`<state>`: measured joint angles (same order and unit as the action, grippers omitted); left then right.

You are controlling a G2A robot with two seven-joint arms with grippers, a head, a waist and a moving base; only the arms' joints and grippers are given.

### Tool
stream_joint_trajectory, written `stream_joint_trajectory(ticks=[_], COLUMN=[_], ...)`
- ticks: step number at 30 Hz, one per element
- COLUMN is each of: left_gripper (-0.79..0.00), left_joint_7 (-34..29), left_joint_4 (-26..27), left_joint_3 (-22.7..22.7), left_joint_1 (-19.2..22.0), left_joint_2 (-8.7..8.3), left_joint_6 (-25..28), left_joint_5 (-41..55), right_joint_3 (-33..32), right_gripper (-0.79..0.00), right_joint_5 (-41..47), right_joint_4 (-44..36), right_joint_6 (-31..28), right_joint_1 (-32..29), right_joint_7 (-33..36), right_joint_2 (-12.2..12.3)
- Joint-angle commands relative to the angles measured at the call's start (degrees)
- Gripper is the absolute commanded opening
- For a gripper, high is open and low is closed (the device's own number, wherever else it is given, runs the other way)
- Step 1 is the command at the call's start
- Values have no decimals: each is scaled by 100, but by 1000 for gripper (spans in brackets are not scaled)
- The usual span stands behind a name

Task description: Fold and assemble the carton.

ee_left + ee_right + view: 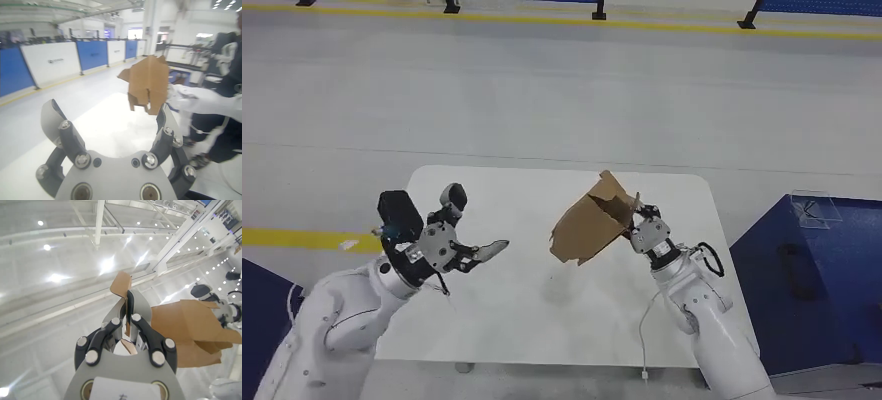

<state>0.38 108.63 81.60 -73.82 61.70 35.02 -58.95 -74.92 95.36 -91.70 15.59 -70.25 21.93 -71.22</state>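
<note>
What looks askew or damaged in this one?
The carton hangs tilted in the air above the table, pinched at one edge by the right tool. It is only part-folded, and its open end splays unevenly. The left tool is open and apart from it. Nothing looks spilled or torn.

A white table (542, 300) with rounded corners stands on grey floor (542, 90).

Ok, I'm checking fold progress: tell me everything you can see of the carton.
The carton is plain brown cardboard, half opened into a box shape with loose flaps sticking out. It hangs tilted over the table, seemingly clear of it. The right gripper is shut on one flap edge; the open left gripper is apart.
</note>
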Motion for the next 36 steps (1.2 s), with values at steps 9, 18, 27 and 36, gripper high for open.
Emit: stream_joint_trajectory(ticks=[9,18,27,36], left_gripper=[0,-65,-148,-397], left_joint_7=[2389,2672,2788,2798], left_joint_4=[-392,-318,-129,-91], left_joint_3=[-1037,-1348,-1473,-1548], left_joint_1=[-247,-111,-131,-163], left_joint_2=[165,237,259,288], left_joint_6=[-1678,-1987,-2109,-2148], left_joint_5=[-2725,-3109,-3609,-3699], right_joint_3=[-110,17,163,245], right_gripper=[-785,-785,-785,-785], right_joint_5=[1524,1099,835,520], right_joint_4=[27,-197,-305,-379], right_joint_6=[1252,1108,978,914], right_joint_1=[41,-155,-289,-368], right_joint_7=[-695,-554,-434,-347], right_joint_2=[-21,-44,-77,-97])
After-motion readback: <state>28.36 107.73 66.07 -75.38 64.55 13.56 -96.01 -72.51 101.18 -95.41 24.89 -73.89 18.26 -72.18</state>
